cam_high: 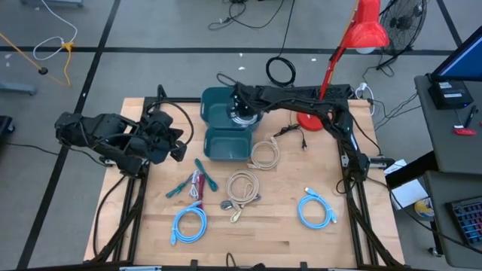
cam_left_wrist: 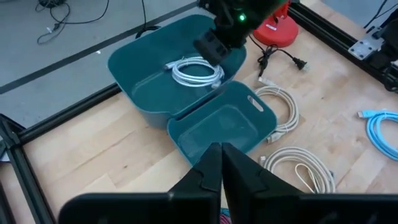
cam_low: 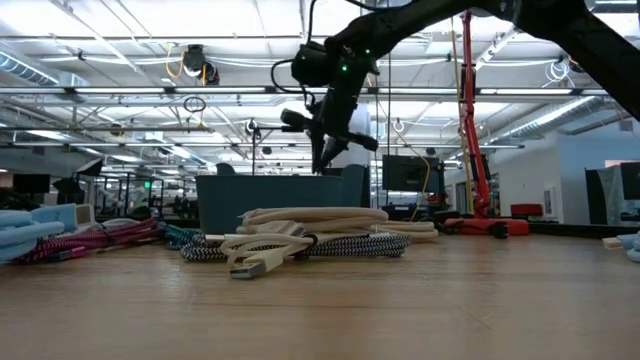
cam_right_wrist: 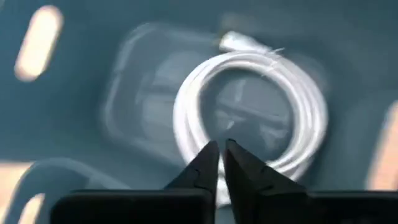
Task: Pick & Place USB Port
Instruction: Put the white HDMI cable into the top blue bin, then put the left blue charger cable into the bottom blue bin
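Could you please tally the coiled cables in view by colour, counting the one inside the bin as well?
White cable, in the far bin: 1
Beige cables: 2
Light blue cables: 2
Pink and teal bundle, strands too tangled to separate: counted as 1
Black-and-white braided cable, under a beige coil: 1
Black cable, on the floor: 1
Total: 8

We see bright even overhead light, soft shadows. Ceiling strip lights (cam_low: 150,95) glare in low view. Right wrist view motion-blurred.

The right gripper (cam_high: 242,113) is held closed on an outstretched arm; the left gripper (cam_high: 178,143) is kept closed, arm folded.
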Available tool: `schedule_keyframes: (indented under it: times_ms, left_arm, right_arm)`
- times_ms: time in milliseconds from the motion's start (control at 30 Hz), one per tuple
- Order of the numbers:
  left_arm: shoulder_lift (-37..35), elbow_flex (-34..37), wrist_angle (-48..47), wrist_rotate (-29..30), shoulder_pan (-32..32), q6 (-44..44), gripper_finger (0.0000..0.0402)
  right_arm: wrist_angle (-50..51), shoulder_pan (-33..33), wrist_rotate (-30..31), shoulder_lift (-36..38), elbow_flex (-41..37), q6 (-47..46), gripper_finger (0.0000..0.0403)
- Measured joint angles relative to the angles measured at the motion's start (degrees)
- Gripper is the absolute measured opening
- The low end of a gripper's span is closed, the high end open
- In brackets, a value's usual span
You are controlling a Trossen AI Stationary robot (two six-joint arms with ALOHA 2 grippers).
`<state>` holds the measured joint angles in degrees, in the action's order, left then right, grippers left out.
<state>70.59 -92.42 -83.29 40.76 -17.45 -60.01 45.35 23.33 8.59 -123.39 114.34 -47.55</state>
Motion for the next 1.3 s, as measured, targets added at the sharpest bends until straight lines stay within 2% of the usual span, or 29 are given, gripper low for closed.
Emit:
schedule_keyframes:
  times_ms: [233,433,600,800,1067,1200,1300]
  left_arm:
    - [0.00,0.00,0.00,0.88,0.00,0.29,0.0015]
    - [0.02,-0.01,0.00,0.85,0.00,0.97,0.0003]
    - [0.02,0.00,0.02,0.58,0.00,0.92,0.0015]
    - [0.02,0.00,0.24,-0.26,0.00,0.90,0.0003]
    - [0.02,-0.01,0.42,-0.36,-0.47,0.32,0.0016]
    - [0.02,0.00,0.42,-0.26,-1.04,0.22,0.0003]
    - [0.02,0.00,0.42,0.09,-1.22,-0.13,0.0010]
  right_arm:
    - [2.23,-2.75,-0.61,0.10,0.00,3.09,0.0001]
    - [1.58,-3.55,6.45,-0.87,-0.06,3.27,0.0001]
    - [-0.88,-3.04,4.67,-2.83,0.11,2.74,0.0000]
    - [-1.27,-3.51,3.34,-4.62,0.26,1.98,0.0000]
    - [2.08,-3.63,1.70,-7.49,0.00,2.56,0.0000]
    - [1.72,-4.10,3.87,-7.29,-0.03,2.83,0.0000]
    - [0.23,-4.09,4.92,-6.61,-0.06,2.95,0.0000]
